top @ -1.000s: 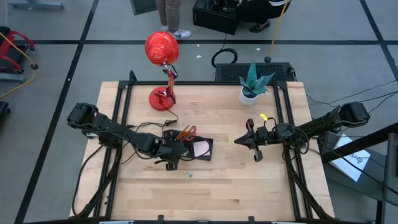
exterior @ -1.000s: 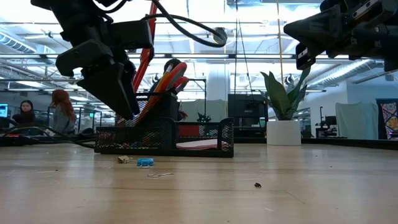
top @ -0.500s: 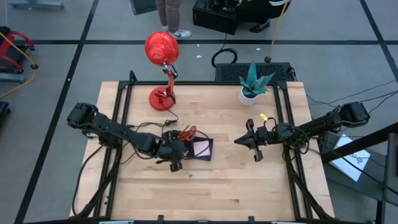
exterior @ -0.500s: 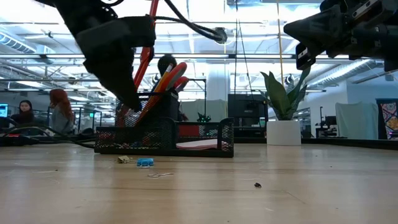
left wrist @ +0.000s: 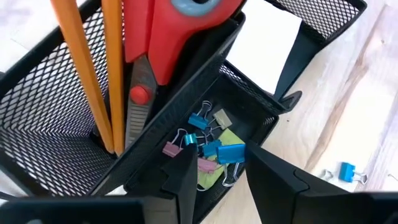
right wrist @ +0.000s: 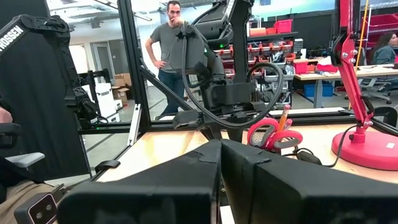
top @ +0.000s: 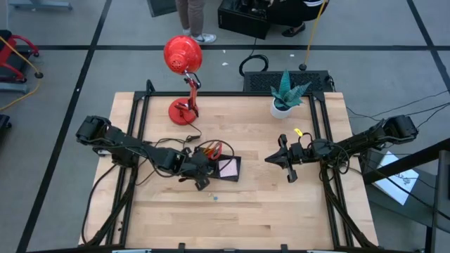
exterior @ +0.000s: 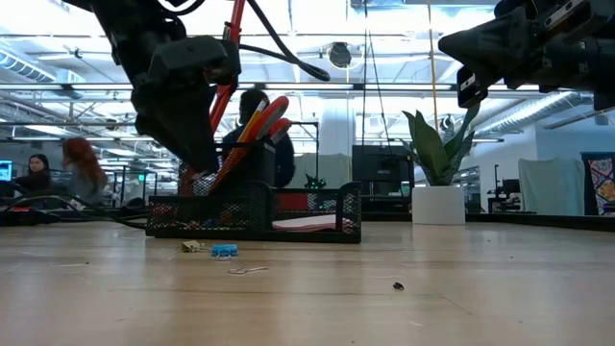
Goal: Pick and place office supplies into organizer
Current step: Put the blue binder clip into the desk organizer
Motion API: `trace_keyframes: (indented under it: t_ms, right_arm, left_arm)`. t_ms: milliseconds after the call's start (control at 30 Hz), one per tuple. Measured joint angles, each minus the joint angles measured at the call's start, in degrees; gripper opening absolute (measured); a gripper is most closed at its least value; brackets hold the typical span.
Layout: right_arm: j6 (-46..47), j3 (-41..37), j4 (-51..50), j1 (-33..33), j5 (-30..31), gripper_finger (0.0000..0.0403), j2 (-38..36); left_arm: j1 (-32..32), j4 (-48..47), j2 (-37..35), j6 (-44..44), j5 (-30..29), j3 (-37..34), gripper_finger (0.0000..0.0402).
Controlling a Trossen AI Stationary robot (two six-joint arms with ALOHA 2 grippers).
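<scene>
The black mesh organizer (top: 223, 169) (left wrist: 56, 143) stands at the table's middle. Its tall cup holds orange pencils (left wrist: 93, 74) and red-handled scissors (left wrist: 165, 37). A pale sticky-note pad (left wrist: 264, 43) lies in the flat tray, and several small clips (left wrist: 214, 149) lie in the low front compartment. My left gripper (left wrist: 227, 180) (top: 200, 180) hangs slanting down over that compartment, its fingers apart and holding nothing. A blue clip (left wrist: 347, 171) (exterior: 225, 251) lies on the table in front of the organizer. My right gripper (top: 271, 159) (right wrist: 221, 158) waits shut, raised at the right.
A red desk lamp (top: 184, 70) stands at the far left and a potted plant (top: 285, 95) at the far right. A small yellow piece (top: 298, 132) lies beside the right arm. Bare wood lies along the near edge. People stand in the room beyond.
My left gripper has stayed over the organizer's near left corner and has rolled about its own pointing line. The organizer and the clip on the table have kept their places.
</scene>
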Motion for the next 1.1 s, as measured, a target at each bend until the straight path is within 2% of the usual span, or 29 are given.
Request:
trace_keyframes:
  t_ms: [200,433,867,1000,1100]
  right_arm:
    - [-0.07,0.0,0.16,-0.01,0.0,0.0004,0.0]
    - [0.0,0.0,0.22,0.0,0.0,0.0004,0.0]
    - [0.04,0.0,0.2,-0.01,-0.91,0.0004,0.0]
    - [0.98,0.0,0.1,0.0,-5.27,0.0004,0.0]
    - [2.01,0.04,-0.35,0.43,-5.88,0.0004,0.11]
  left_arm:
    - [0.0,-1.23,0.0,0.69,0.16,0.0,0.0135]
    - [-0.01,-1.12,0.0,5.78,1.02,0.0,0.0143]
    - [0.25,-1.39,0.0,3.91,0.01,0.0,0.028]
    - [1.04,-1.39,0.0,1.17,-0.01,0.0,0.0299]
    - [1.59,-1.34,0.0,-1.23,0.01,0.0,0.0302]
